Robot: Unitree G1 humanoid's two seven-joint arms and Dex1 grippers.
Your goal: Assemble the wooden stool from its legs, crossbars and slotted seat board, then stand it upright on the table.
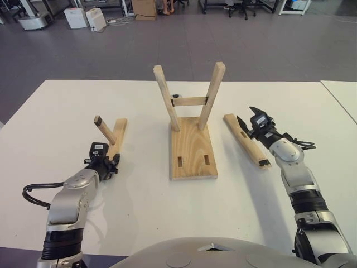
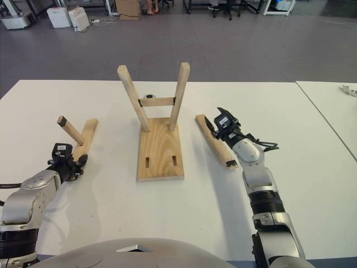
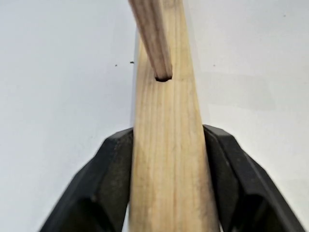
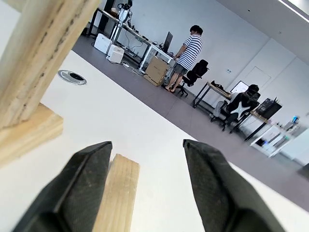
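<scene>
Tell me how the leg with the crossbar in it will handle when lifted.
Solid wood, so the leg is probably stiff and light. The left gripper holds it at one end, so it may droop or twist. The crossbar leans in its hole and might slip out.

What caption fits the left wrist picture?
Left pincer clamped around a wooden leg with a crossbar plugged in.

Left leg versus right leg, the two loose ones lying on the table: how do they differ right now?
The left leg has a short crossbar plugged in, sticking up tilted; the right leg has none. The left gripper is shut on the left leg; the right gripper stands part open above the right leg. Both lie flat on the table.
</scene>
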